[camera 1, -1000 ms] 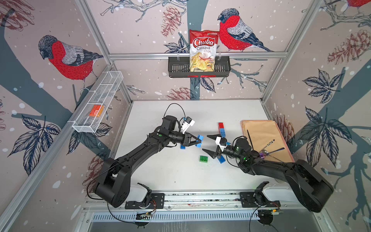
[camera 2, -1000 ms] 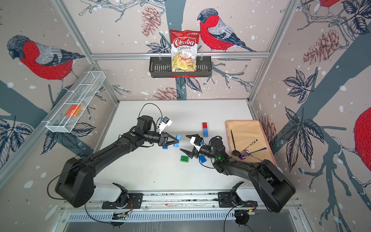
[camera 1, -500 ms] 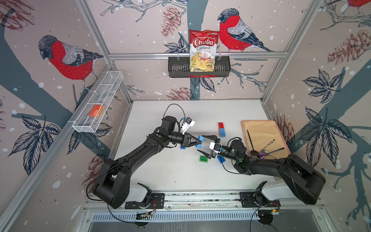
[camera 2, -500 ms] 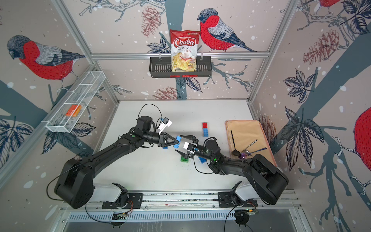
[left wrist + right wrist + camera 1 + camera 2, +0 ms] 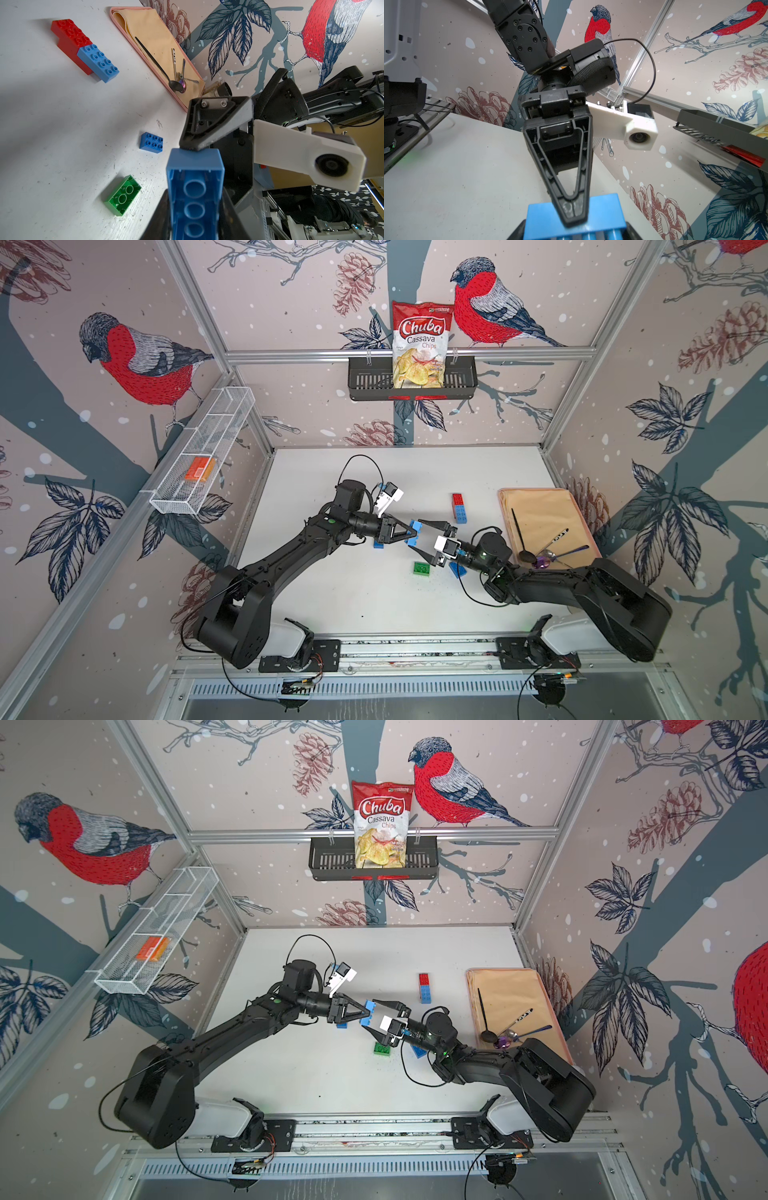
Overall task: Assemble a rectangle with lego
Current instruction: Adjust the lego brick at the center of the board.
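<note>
My left gripper (image 5: 411,531) (image 5: 195,220) hangs above the table, shut on the long sides of a light blue lego brick (image 5: 414,526) (image 5: 195,187). My right gripper (image 5: 415,536) (image 5: 574,232) faces it, with one finger against each short end of the same brick (image 5: 571,216). A joined red and light blue lego piece (image 5: 458,508) (image 5: 83,49) lies at the back. On the table lie a green brick (image 5: 422,568) (image 5: 122,195), a dark blue brick (image 5: 456,569) (image 5: 151,142) and another blue brick (image 5: 378,544) under my left gripper.
A pink tray (image 5: 505,506) with a tan cloth and several spoons lies at the right edge. A white wire mesh basket (image 5: 199,472) with an orange box hangs on the left wall. A black basket (image 5: 365,381) with a chips bag hangs on the back wall.
My right gripper has moved a little left to the brick in my left gripper, and its jaws have narrowed onto that brick. The left arm has stayed still.
</note>
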